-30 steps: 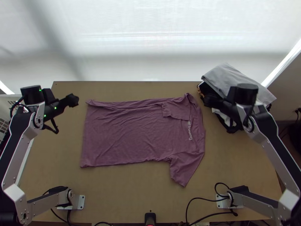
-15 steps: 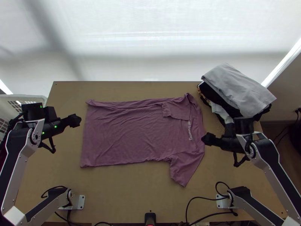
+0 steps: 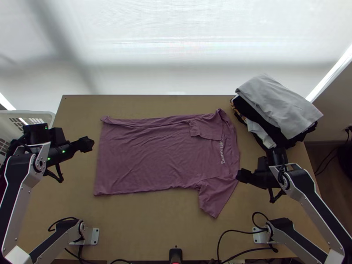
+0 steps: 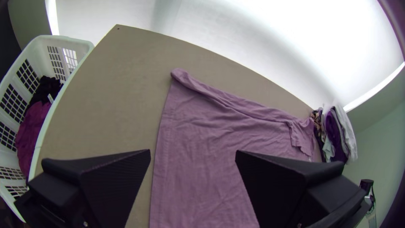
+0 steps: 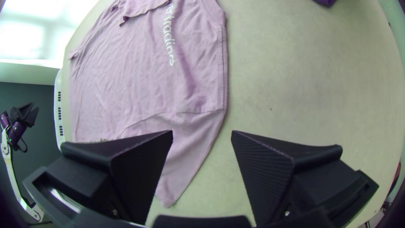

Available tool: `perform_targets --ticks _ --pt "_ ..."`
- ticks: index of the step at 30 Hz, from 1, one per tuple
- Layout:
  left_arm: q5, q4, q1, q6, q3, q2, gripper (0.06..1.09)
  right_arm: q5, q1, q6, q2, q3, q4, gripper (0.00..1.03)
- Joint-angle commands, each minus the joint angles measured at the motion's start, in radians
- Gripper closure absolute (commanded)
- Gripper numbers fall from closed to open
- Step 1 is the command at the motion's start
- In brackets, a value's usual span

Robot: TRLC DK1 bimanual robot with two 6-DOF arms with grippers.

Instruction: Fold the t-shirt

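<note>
- T-shirt (image 3: pixel 163 154) lay on the counter (image 3: pixel 141 220), mostly spread, with its far side folded in along the length.
- Left end effector (image 3: pixel 86 144) was near the hem (image 3: pixel 97 163), apart from it; fingers spread with a wide gap in the left wrist view, nothing pinched.
- Right end effector (image 3: pixel 243 176) was at the collar-end edge, by the near sleeve (image 3: pixel 218 193); fingers spread, gap empty of cloth grip in the right wrist view. It probably hung just above the surface, though height was hard to judge from the top view.
- Far sleeve (image 3: pixel 207 127) lay folded back over the body; near sleeve stuck out toward the near edge.
- Pale lettering (image 3: pixel 222 152) ran across the chest, close to the collar end.
- Far counter edge (image 3: pixel 154 95) ran beyond the shirt's folded side, a strip of wood between them.
- Wider wood surface showed between the shirt and the two arm bases.
- Stack of clothes (image 3: pixel 277 110), grey piece on top, took up the far right corner, near the shirt's collar end.
- White basket (image 3: pixel 44 117) stood at the left counter edge; dark and purple cloth inside, per left wrist view.
</note>
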Motion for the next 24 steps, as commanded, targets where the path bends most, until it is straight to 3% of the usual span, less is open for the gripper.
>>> perform_targets --ticks 1,17,24 --pt "0.011 -0.012 0.006 0.018 -0.014 -0.017 0.11 -0.004 -0.011 -0.019 0.033 -0.037 0.026 0.50" --pt "0.011 -0.087 0.011 0.090 -0.076 -0.021 0.11 -0.006 -0.008 -0.034 0.208 -0.049 0.117 0.51" --pt "0.011 -0.206 0.068 0.302 -0.134 0.002 0.11 -0.015 0.003 -0.031 0.225 -0.052 0.138 0.63"
